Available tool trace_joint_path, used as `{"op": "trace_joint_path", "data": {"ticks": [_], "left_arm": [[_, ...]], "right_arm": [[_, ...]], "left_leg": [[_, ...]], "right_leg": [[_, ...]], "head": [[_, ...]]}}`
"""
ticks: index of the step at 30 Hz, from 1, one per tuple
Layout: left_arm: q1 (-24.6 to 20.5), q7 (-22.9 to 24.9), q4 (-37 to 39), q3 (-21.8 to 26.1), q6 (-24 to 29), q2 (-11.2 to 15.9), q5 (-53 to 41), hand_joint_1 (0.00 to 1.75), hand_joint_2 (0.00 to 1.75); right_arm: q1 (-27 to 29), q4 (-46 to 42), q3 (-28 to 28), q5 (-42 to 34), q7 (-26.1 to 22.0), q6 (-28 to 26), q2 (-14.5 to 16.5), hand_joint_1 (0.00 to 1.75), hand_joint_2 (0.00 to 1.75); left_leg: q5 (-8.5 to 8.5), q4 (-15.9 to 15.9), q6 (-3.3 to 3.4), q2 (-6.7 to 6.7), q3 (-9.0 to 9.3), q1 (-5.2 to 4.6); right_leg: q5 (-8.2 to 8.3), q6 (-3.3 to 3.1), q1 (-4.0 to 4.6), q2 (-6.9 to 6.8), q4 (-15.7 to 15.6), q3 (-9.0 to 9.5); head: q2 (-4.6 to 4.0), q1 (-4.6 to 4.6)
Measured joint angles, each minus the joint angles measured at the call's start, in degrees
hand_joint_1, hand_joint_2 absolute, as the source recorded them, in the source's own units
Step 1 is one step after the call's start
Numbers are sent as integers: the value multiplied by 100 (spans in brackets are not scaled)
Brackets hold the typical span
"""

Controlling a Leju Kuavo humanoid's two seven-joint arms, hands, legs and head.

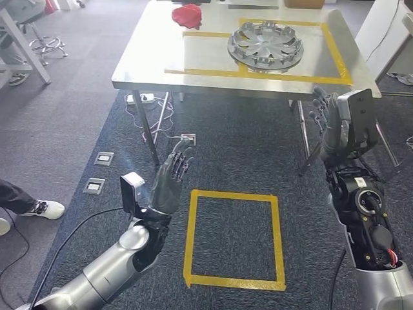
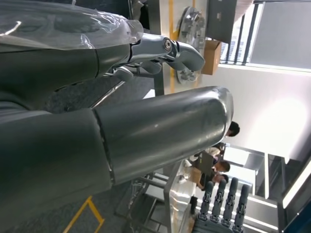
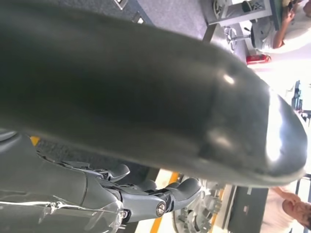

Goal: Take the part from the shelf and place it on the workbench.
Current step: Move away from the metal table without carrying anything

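Observation:
The part, a silver hubcap (image 1: 265, 45), lies flat on the steel workbench (image 1: 146, 64) inside a yellow tape rectangle. The wrist views catch its edge past each hand: hubcap (image 2: 189, 29), hubcap (image 3: 198, 216). My left hand (image 1: 170, 177) is raised over the carpet in front of the bench, fingers apart and empty. On the other side my right hand (image 1: 325, 119) is held up near the bench's front right corner, also spread and holding nothing. Both hands are well short of the hubcap.
A red cloth (image 1: 187, 14) lies at the bench's far edge. A yellow tape square (image 1: 233, 239) marks the carpet between my arms. Floor sockets (image 1: 104, 158), a power strip (image 1: 141, 98) and cables lie under the bench. A person's shoe (image 1: 46, 208) is at left.

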Motion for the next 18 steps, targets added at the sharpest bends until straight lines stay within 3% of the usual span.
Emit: {"op": "trace_joint_path", "data": {"ticks": [1, 4, 6, 9, 10, 11, 12, 15, 17, 18], "left_arm": [[0, 0, -2, -1, -5, -2, 0, 0, 0], [6, -2, -7, -4, -17, -7, 0, 0, 0], [-1, -3, -10, -4, -18, -2, -1, 0, 0], [8, -4, -13, -4, -16, 9, 1, 0, 0], [19, -4, -13, -4, -15, 15, 2, 0, 0], [27, -4, -13, -5, -14, 22, 2, 0, 0], [29, -4, -13, -5, -14, 28, 2, 0, 0], [7, -4, -15, -7, -14, 32, 1, 0, 0], [-2, -5, -24, -7, -14, 33, 1, 0, 0], [2, -6, -28, -7, -14, 33, 1, 0, 0]], "right_arm": [[-1, -3, -2, 0, -1, 0, 0, 0, 0], [5, -9, -9, 0, -1, -3, 0, 0, 0], [3, -11, -8, 0, -1, -6, 0, 0, 0], [7, -11, -2, 0, -1, -7, 0, 0, 0], [12, -11, 0, 0, 0, -7, 0, 0, 0], [15, -10, 1, 0, 0, -7, 0, 0, 0], [17, -10, 3, 0, 0, -7, 0, 0, 0], [15, -11, 7, 0, 0, -7, 0, 0, 0], [12, -12, 1, 0, -3, -7, -1, 0, 0], [13, -12, -3, 0, -4, -7, -1, 0, 0]], "left_leg": [[18, 6, -28, 4, -18, 4], [67, -3, -125, 10, -50, 16], [-84, 194, -193, 1, -152, 15], [-683, 1297, -273, -7, -667, 41], [-799, 1615, -290, -6, -811, 53], [-805, 1731, -303, -6, -854, 65], [-700, 1594, -311, -4, -766, 75], [-236, 430, -290, -8, -126, 88], [-159, 86, -231, -27, 31, 80], [-149, 83, -204, -38, 23, 73]], "right_leg": [[5, -37, 24, 4, -187, 100], [56, -127, 37, 7, -284, 100], [135, -191, -4, -8, -359, 100], [224, -234, -23, -29, -389, 6], [245, -233, -25, -30, -384, -34], [265, -226, -29, -30, -374, -73], [279, -217, -36, -27, -357, -106], [291, -157, -44, -13, -255, -201], [272, -112, -23, -4, -206, -258], [256, -135, -15, -1, -199, -275]], "head": [[0, 5], [0, 17], [0, -16], [0, -120], [1, -145], [0, -165], [0, -185], [0, -262], [0, -266], [0, -247]]}}
